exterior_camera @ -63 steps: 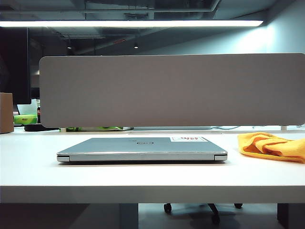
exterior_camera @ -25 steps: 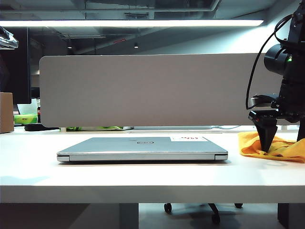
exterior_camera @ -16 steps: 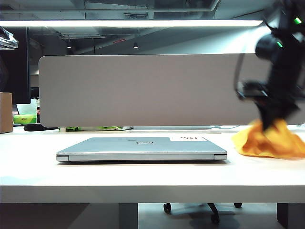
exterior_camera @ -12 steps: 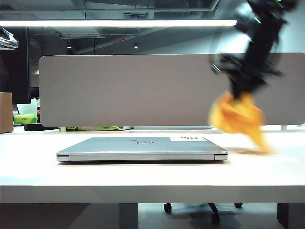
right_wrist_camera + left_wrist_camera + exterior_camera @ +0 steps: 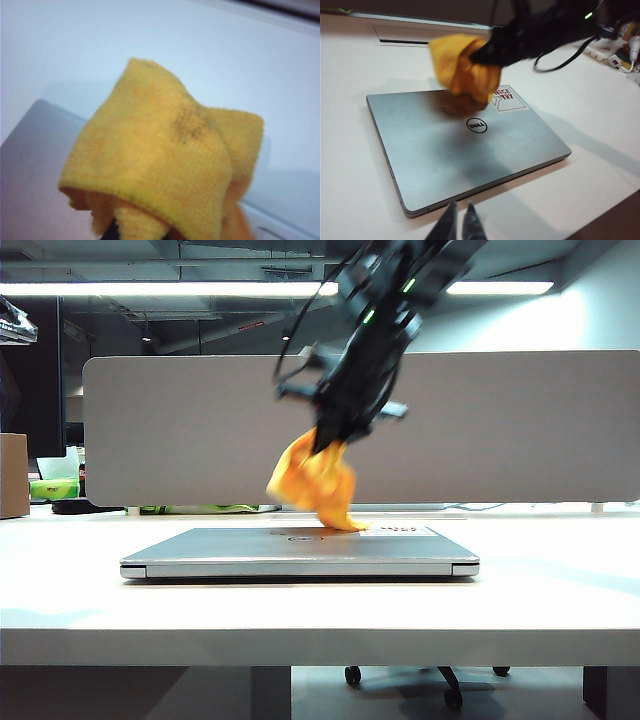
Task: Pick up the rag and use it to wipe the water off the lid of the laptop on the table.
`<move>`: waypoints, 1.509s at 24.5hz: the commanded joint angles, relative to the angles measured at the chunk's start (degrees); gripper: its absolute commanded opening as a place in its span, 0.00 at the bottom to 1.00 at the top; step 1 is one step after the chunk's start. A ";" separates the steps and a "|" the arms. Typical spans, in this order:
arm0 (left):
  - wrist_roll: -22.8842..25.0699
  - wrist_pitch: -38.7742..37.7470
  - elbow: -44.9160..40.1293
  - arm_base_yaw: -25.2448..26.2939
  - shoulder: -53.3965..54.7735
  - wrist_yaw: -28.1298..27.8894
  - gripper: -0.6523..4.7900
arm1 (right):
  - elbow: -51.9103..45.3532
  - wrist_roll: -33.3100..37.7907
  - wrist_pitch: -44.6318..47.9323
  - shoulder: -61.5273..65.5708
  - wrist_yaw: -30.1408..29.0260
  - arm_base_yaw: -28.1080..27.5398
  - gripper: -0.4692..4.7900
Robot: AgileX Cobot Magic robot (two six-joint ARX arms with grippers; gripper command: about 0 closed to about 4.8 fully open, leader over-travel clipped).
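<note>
High up, off to the left of the laptop [image 5: 465,150], my left gripper [image 5: 459,226] hovers idle, fingers pressed together. Further right, my right gripper [image 5: 330,440] clenches the rag [image 5: 315,483], which hangs over the lid [image 5: 230,539], its lowest fold about touching by the white sticker [image 5: 509,98]. Pickup looks done; wiping remains. I can make out no water on the lid, and the rag hides my right fingers.

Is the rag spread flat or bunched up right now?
Bunched: the rag hangs in folds from the right gripper, its lowest corner at the lid.
</note>
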 commanded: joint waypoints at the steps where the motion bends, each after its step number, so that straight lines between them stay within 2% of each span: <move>1: 0.24 0.55 0.13 0.04 -0.07 0.00 0.16 | 1.01 0.74 0.11 3.48 -1.16 2.95 0.07; 6: 0.24 0.55 0.13 0.02 -0.09 0.02 0.16 | 0.98 0.70 -3.65 6.69 -1.51 5.68 0.07; 10: 0.22 0.55 0.13 0.02 -0.09 0.02 0.16 | 1.01 0.66 -5.77 6.71 1.92 5.40 0.07; 13: 0.22 0.55 0.13 0.02 -0.07 0.02 0.16 | 1.38 0.15 -11.15 5.33 6.71 3.23 0.07; 15: 0.24 0.59 0.13 0.02 -0.07 -0.52 0.16 | 1.97 -3.04 -21.73 2.75 10.97 -1.09 0.07; 16: 0.24 0.57 0.13 0.07 -0.07 -0.87 0.16 | 1.97 -3.74 -23.98 1.99 12.48 -1.99 0.07; 21: 0.31 0.63 0.13 0.07 -0.07 -1.73 0.16 | 1.97 -6.14 -31.15 -4.46 14.34 -7.21 0.07; 24: 1.42 0.66 0.13 0.07 -0.07 -6.01 0.16 | 1.90 -7.28 -32.89 -9.29 14.40 -10.08 0.07; 26: 2.19 1.05 0.13 0.07 -0.02 -15.15 0.16 | 1.46 -7.50 -34.80 -14.03 15.06 -13.31 0.07; 27: 2.19 1.11 0.13 0.07 -0.04 -17.49 0.16 | 0.48 -7.67 -34.80 -15.37 15.43 -13.94 0.07; 30: 2.19 1.25 0.13 0.07 -0.02 -20.24 0.16 | -3.41 -8.22 -34.29 -18.80 15.45 -15.39 0.10; 31: 2.19 1.25 0.13 0.07 -0.04 -20.81 0.16 | -4.85 -8.28 -33.97 -19.80 15.65 -15.58 0.16; 32: 2.19 1.25 0.13 0.04 -0.04 -21.18 0.16 | -6.80 -8.28 -33.38 -21.18 16.06 -15.72 0.29; 34: 2.19 1.25 0.13 0.04 -0.07 -21.20 0.16 | -9.64 -7.80 -33.03 -23.08 16.31 -16.24 0.64; 35: 2.19 1.25 0.13 0.04 -0.07 -21.20 0.16 | -11.15 -7.58 -33.22 -24.09 16.24 -16.24 0.85; 36: 2.19 1.29 0.13 0.04 -0.09 -21.22 0.16 | -12.26 -7.30 -33.68 -24.92 16.09 -16.26 0.95; 37: 2.19 1.31 0.13 0.04 -0.13 -21.22 0.16 | -13.27 -7.21 -34.27 -25.68 16.02 -16.26 0.98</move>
